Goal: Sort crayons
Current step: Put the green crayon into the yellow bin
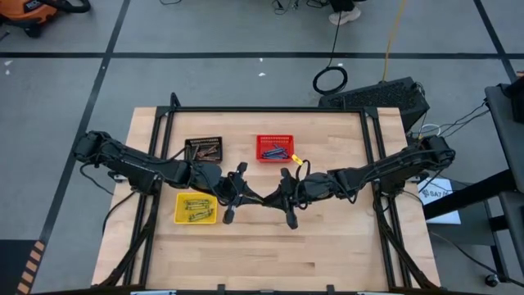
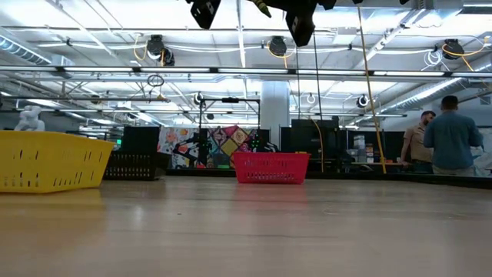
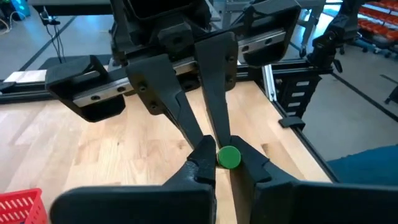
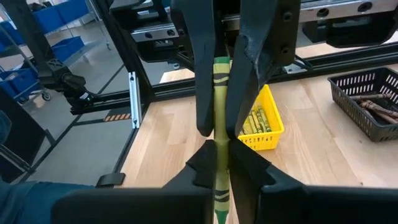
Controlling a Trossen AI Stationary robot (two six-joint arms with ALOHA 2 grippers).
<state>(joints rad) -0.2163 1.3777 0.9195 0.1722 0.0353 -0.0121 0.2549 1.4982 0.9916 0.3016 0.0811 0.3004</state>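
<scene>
One yellow-green crayon [image 4: 221, 124] hangs level above the middle of the table, held between my two grippers, which meet tip to tip. My left gripper [image 1: 255, 197] comes from the table's left and my right gripper [image 1: 270, 197] from its right, and both are shut on the crayon. A yellow basket [image 1: 196, 208] holds yellow-green crayons. A black basket [image 1: 204, 150] holds brown ones. A red basket [image 1: 274, 147] holds blue ones. All three baskets stand on the table. My left gripper pinches the crayon's flat round end [image 3: 229, 157] between its two fingertips. The fingers come nearly level from the table's left and lie along the crayon, which is clear of the table. My right gripper pinches the crayon's paper-wrapped shaft [image 4: 221, 152] between its two fingers. The crayon runs along the fingers and reaches back between them. The fingers come nearly level from the table's right, and the crayon stays level and lifted clear.
The black frame rails [image 1: 270, 110] run along the table's far, left and right edges. Bare wood [image 1: 270, 254] lies between the grippers and the near edge. In the low view, people [image 2: 450, 135] stand in the room far beyond the table.
</scene>
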